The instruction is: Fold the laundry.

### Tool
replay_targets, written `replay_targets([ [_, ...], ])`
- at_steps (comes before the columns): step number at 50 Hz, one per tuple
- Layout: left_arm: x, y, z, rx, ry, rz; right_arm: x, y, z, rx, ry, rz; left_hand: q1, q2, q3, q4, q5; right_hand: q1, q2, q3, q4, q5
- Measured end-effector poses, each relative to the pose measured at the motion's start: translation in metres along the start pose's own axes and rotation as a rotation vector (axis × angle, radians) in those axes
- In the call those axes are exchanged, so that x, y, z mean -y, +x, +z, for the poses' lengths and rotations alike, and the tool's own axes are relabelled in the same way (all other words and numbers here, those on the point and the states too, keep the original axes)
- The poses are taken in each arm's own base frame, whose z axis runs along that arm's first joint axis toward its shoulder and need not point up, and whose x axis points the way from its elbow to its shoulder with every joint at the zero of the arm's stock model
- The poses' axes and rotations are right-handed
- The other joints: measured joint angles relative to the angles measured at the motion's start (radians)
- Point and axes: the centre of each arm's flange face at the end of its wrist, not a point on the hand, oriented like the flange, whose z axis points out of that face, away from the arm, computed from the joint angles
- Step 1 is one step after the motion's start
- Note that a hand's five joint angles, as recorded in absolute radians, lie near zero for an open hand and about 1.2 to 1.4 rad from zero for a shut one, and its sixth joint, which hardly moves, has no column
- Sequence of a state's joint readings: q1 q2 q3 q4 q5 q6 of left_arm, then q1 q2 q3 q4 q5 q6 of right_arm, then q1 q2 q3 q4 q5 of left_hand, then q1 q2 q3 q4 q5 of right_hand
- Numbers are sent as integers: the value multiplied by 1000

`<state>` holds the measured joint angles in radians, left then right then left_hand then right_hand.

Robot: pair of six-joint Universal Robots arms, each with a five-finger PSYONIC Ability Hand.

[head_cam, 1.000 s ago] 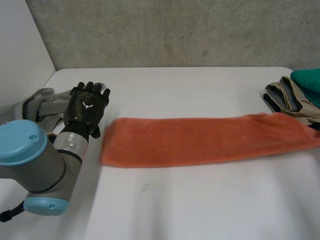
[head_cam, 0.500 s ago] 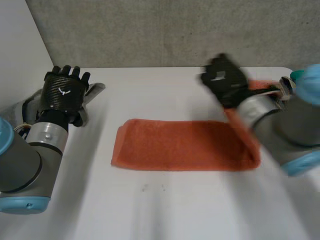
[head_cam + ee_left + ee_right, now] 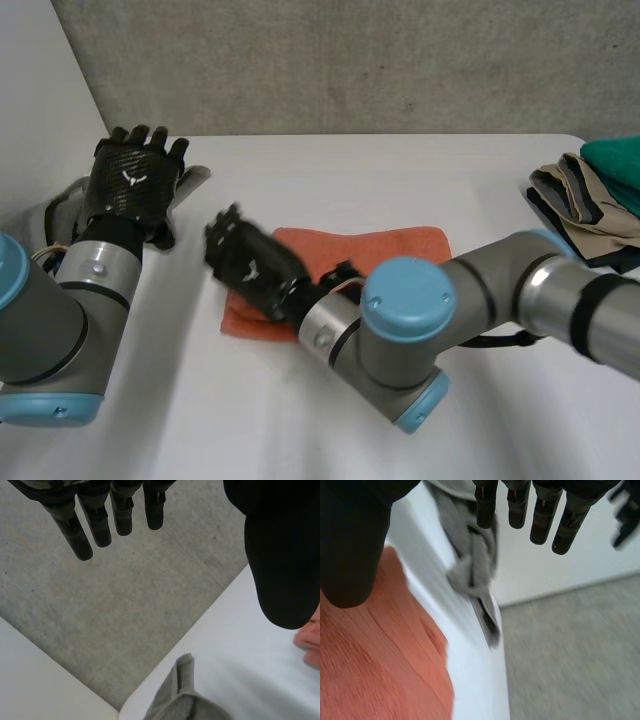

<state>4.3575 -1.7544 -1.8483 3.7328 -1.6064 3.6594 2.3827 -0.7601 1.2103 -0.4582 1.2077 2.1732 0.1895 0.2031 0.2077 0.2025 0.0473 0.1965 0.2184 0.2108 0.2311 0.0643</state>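
An orange towel [image 3: 392, 246] lies folded in half, a short rectangle in the middle of the white table [image 3: 400, 170]. My right hand [image 3: 250, 270] reaches across it and hovers over its left end, fingers straight, holding nothing. In the right wrist view the right hand [image 3: 540, 510] is spread above the towel [image 3: 370, 670], whose end lies under the palm. My left hand [image 3: 130, 185] is raised at the table's left edge, open and empty. In the left wrist view the left hand [image 3: 97, 522] has straight fingers, and a corner of the towel [image 3: 310, 642] shows beside the thumb.
A crumpled grey cloth [image 3: 75, 200] lies at the table's left edge under my left hand, also seen as grey cloth [image 3: 182, 700] and grey cloth [image 3: 470, 555]. A pile of folded clothes [image 3: 590, 195], tan, dark and teal, sits at the far right.
My right arm swept in from the right, carried the towel's right end over to the left, folding it in half, then opened and let go. The left hand drew back to the left.
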Motion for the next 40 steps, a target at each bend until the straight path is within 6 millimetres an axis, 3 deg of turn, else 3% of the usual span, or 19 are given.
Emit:
replay_targets([
  [1, 0, 0, 0, 0, 0, 0, 0, 0, 0, 0, 0, 0, 0, 0, 0, 0, 0, 0, 0, 0, 0, 0],
  [4, 8, 4, 2, -10, 28, -6, -11, 32, -11, -113, -120, 85, 0, 0, 0, 0, 0, 0, 0, -1, 0, -3],
  [6, 10, 7, 2, -16, 35, -8, -13, 37, -13, -130, -138, 102, 0, 0, 0, 0, 0, 0, 0, -1, 0, -3],
  [8, 17, 21, 1, -55, 60, -24, -29, 74, -37, -259, -271, 267, 0, 0, 0, 0, 0, 0, 0, -1, 0, -3],
  [12, 21, 35, 0, -94, 74, -39, -42, 92, -60, -310, -367, 397, 0, 0, 0, 0, 0, 0, 0, -1, 0, -3],
  [13, 21, 46, -1, -122, 76, -46, -55, 96, -77, -314, -455, 497, 0, 0, 0, 0, 0, 0, 0, -1, 0, -3],
  [17, 20, 59, -1, -154, 75, -52, -71, 97, -98, -310, -561, 610, 0, 0, 0, 0, 0, 0, 0, -1, 0, -3],
  [18, 19, 66, -1, -170, 72, -54, -83, 93, -113, -299, -641, 682, 0, 0, 0, 0, 0, 0, 0, -1, 0, -3],
  [24, 16, 79, -2, -201, 69, -55, -118, 78, -141, -299, -792, 782, 0, 0, 0, 0, 0, 31, 52, 50, 30, 34],
  [27, 16, 81, -2, -204, 68, -54, -130, 75, -146, -309, -815, 783, 0, 0, 0, 0, 0, 323, 383, 370, 347, 334],
  [28, 16, 81, -3, -205, 67, -53, -138, 73, -149, -314, -827, 779, 0, 0, 0, 0, 0, 522, 634, 632, 609, 582],
  [30, 15, 81, -3, -205, 66, -53, -146, 73, -152, -323, -838, 767, 0, 0, 0, 0, 0, 624, 898, 896, 876, 820],
  [37, 15, 78, -5, -203, 60, -51, -159, 83, -154, -346, -845, 678, 0, 0, 0, 0, 0, 648, 954, 974, 954, 866],
  [40, 17, 74, -8, -196, 60, -48, -154, 107, -147, -368, -802, 532, 0, 0, 0, 0, 0, 676, 954, 974, 956, 880],
])
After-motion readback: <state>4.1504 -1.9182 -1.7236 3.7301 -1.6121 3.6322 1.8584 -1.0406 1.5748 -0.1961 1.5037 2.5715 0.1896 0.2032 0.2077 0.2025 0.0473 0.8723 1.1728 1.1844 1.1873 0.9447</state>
